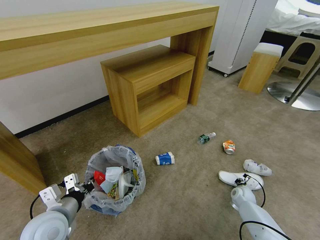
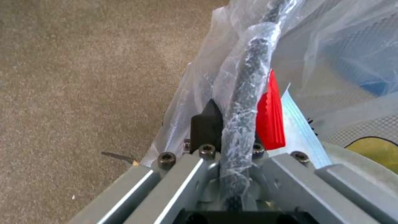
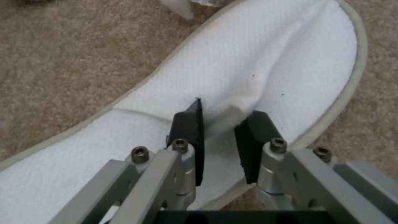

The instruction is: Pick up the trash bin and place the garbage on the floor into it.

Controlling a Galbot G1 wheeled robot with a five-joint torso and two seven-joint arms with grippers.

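Beige carpet covers the floor [image 1: 186, 203] in the head view, and the trash bin [image 1: 115, 178] stands on it near the long wooden desk [image 1: 100, 30], out in front of the desk's left leg and left of the low wooden cabinet [image 1: 150, 86] tucked beneath the desk. Its crinkled plastic liner holds a red cup, a pale mask and wrappers. The left gripper [image 1: 87, 186] sits at the bin's near-left rim. Loose litter lies to the right of the bin: a blue-white cup [image 1: 165, 158] just beside it, a small bottle [image 1: 206, 137] and an orange can [image 1: 229, 146] farther out, then a crumpled white slipper [image 1: 257, 167] and a flat white slipper [image 1: 233, 177], with the right gripper [image 1: 242, 181] down on the flat one. From the left wrist, the left gripper [image 2: 232, 124] is clenched on the bin's bag-wrapped black rim [image 2: 248, 93], one dark pad [image 2: 206, 123] outside the liner, and a red cup [image 2: 270, 118] lies just inside. From the right wrist, the right gripper [image 3: 222, 140] has its two black pads [image 3: 191, 133] closing on a raised fold of the flat slipper's white upper [image 3: 257, 71], the slipper's sole lying on the carpet [image 3: 62, 62].
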